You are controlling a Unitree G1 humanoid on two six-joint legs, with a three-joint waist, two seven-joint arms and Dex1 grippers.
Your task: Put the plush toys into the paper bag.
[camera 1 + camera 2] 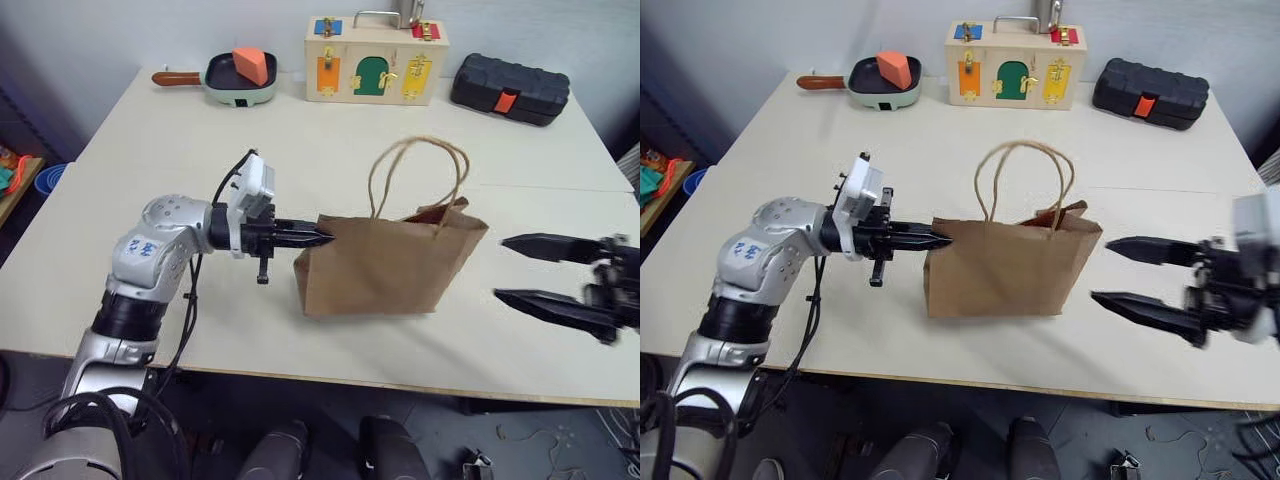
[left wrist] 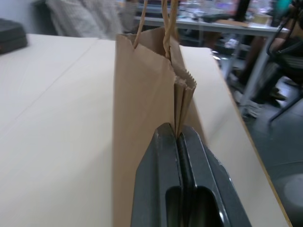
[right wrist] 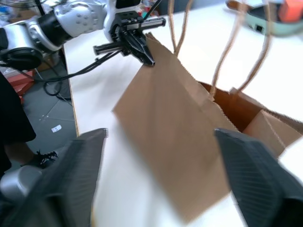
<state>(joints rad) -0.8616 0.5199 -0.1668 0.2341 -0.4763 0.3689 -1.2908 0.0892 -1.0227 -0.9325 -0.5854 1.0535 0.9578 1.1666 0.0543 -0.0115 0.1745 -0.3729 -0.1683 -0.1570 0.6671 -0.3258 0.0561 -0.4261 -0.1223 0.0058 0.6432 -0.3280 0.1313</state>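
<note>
The brown paper bag [image 1: 385,265] stands upright in the middle of the table, its mouth open and its two cord handles [image 1: 420,175] raised. My left gripper [image 1: 325,238] points level at the bag's left end and is shut on the folded top edge there. In the left wrist view the fingers [image 2: 163,156] pinch the paper edge of the bag [image 2: 142,118]. My right gripper [image 1: 500,267] hovers open to the right of the bag, apart from it, with nothing between its fingers. The plush toys are out of view.
At the table's far edge stand a wooden box with coloured doors [image 1: 375,60], a green pan [image 1: 240,85] holding an orange wedge block [image 1: 252,66], and a black case [image 1: 510,88]. The table's front edge [image 1: 300,375] runs close below the bag.
</note>
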